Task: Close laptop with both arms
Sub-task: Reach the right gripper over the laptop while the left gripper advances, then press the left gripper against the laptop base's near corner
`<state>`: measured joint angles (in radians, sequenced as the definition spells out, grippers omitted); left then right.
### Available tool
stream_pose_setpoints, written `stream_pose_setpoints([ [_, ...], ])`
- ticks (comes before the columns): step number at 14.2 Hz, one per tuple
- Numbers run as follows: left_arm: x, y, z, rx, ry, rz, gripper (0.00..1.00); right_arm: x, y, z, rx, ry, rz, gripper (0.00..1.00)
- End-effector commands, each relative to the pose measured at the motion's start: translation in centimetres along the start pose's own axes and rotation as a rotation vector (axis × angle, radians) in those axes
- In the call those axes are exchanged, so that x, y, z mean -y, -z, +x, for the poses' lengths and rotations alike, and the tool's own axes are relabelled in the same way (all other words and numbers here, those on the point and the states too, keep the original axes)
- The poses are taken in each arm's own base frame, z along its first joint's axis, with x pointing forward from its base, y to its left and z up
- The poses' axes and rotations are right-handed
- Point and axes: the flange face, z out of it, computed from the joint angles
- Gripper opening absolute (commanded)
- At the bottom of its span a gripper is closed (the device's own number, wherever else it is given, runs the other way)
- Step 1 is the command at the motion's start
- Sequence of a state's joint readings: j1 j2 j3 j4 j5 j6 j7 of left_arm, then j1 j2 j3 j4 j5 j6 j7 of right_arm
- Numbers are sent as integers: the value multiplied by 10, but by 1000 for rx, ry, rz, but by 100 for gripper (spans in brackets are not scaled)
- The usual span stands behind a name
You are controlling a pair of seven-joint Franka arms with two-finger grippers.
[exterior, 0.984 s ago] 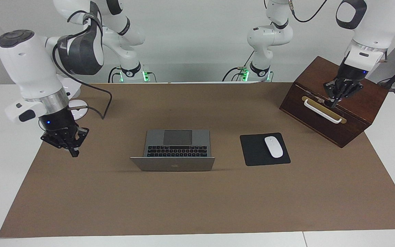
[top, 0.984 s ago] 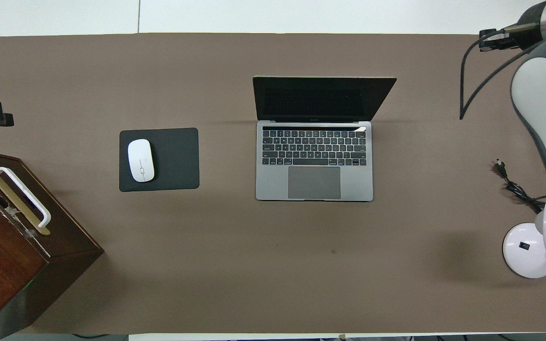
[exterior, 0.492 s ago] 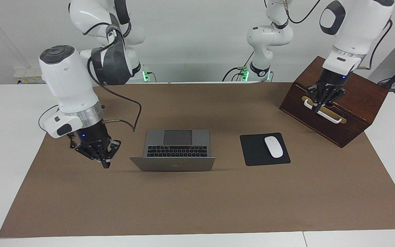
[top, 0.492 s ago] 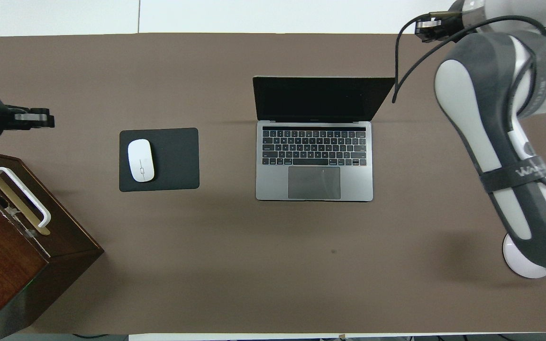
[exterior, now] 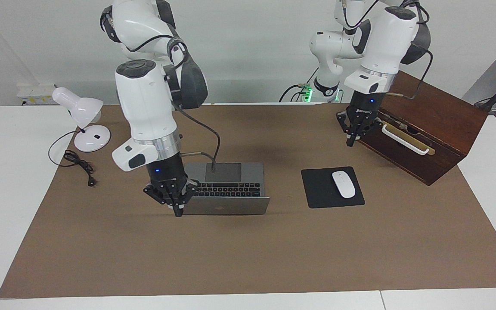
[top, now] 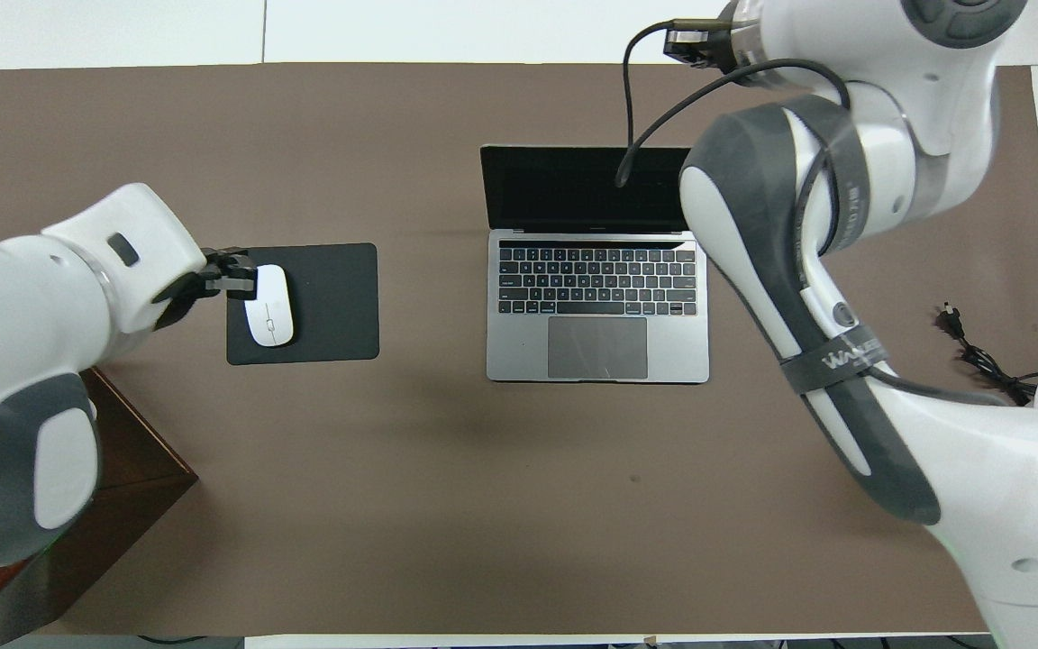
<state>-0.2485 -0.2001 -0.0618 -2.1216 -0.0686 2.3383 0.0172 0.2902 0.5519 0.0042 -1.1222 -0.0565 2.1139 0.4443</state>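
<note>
I am watched from two fixed cameras. One sits high across the table (exterior: 248, 254) and faces me, so my bases stand at the top of its picture and the whole brown mat lies below them, seen from a fair way off. The other hangs high above my own end and looks steeply down and forward, my arms entering from the left and right sides. They are half a turn apart. Both take in the mat, the laptop (exterior: 224, 189) (top: 597, 306) and the mouse pad (exterior: 321, 191) (top: 330, 306).
</note>
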Motion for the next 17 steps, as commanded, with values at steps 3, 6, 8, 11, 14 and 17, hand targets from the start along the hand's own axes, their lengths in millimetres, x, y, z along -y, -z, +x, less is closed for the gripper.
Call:
stream_pose_setpoints([
  [3,-51,-20,-45,-119,-65,-49,0,31,-27,-7,-66,-40,-18,0],
  [6,-79,-45,-59,-189,-108,-77,0,34,-26,-8,-65,-35,-16,0],
  [8,-95,-63,-65,-206,-126,-95,0,36,-26,-9,-62,-35,-13,0],
  [11,-130,-99,-80,-247,-175,-132,0,33,-27,-10,-49,-38,-19,0],
  [14,-147,-135,-92,-285,-185,-153,0,30,-27,-8,-55,-46,-12,0],
  [17,-149,-154,-97,-306,-202,-154,0,26,-27,-3,-73,-50,-2,0],
])
